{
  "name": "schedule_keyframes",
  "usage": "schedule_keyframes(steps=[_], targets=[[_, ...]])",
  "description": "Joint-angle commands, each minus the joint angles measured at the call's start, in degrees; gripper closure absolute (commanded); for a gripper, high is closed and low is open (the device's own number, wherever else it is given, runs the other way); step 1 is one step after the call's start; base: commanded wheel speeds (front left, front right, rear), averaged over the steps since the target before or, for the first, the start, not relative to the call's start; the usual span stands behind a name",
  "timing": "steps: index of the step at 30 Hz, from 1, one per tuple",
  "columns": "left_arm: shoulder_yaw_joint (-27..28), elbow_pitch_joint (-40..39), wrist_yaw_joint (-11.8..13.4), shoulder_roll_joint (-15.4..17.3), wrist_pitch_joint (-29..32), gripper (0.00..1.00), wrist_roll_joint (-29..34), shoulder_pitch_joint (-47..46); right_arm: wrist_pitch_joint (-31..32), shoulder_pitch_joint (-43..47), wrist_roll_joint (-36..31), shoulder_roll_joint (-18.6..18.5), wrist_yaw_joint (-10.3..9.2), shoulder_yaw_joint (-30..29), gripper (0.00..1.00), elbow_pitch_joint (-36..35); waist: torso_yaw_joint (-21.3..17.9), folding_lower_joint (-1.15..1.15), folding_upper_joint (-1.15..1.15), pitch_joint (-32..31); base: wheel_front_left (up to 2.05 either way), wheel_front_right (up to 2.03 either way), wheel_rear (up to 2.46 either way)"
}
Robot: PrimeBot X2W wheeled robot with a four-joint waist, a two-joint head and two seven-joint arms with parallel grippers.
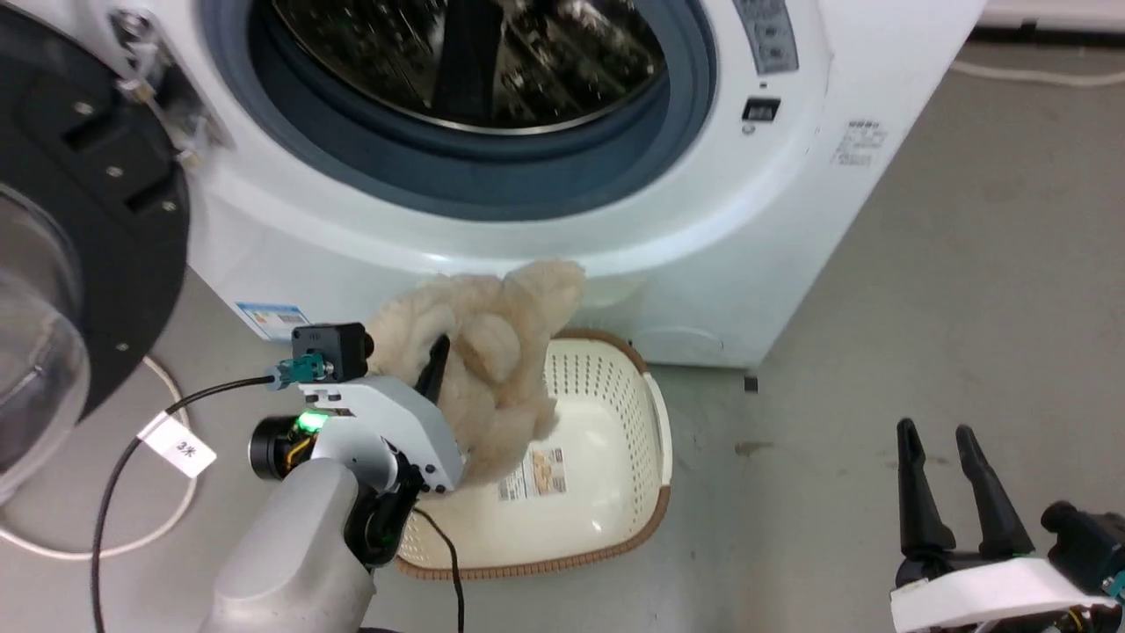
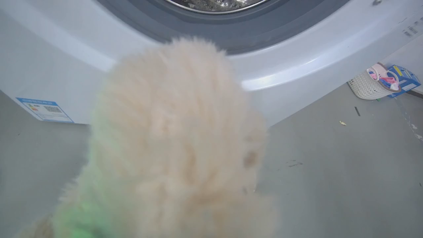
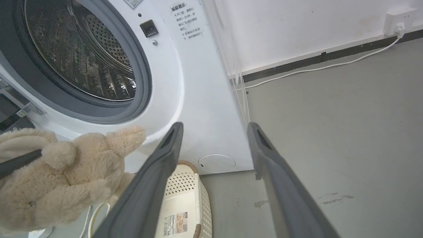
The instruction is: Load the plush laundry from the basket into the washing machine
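While plush laundry [image 1: 492, 352] hangs, basket [image 1: 615, 396] beneath

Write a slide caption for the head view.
Left tool holds the plush laundry above the basket, before the open washing machine; right tool open.

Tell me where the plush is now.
Head view, left of centre: the plush hangs in the left gripper, held above the basket, in front of the washer and below its opening.
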Motion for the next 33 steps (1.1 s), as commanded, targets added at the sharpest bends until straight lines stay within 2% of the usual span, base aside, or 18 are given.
schedule_keyframes(steps=[1,10,14,33], targets=[[0.2,-2.1,0.9,0.6,-1.2,1.0,0.7,0.5,-0.2,0.8,0.3,0.0,-0.04,-0.2,0.0,0.3,0.5,0.02,0.0,-1.8,0.0,0.0,0.0],[0.6,-11.6,4.6,2.1,-4.9,1.0,3.4,0.3,-0.2,2.3,0.6,0.0,-0.04,-0.6,0.0,0.8,-0.1,0.02,0.0,-3.5,0.0,0.0,0.0],[1.6,-13.7,5.9,3.3,-7.4,1.0,5.0,-3.3,-0.2,1.7,0.6,0.0,-0.04,-0.5,0.0,0.4,-1.7,0.02,0.0,-2.3,0.0,0.0,0.0],[5.0,-6.1,4.5,7.5,-9.8,1.0,5.8,-20.5,-0.2,-1.4,0.9,0.0,-0.04,0.0,0.0,-1.5,-6.2,0.02,0.0,7.1,0.0,0.0,0.0]])
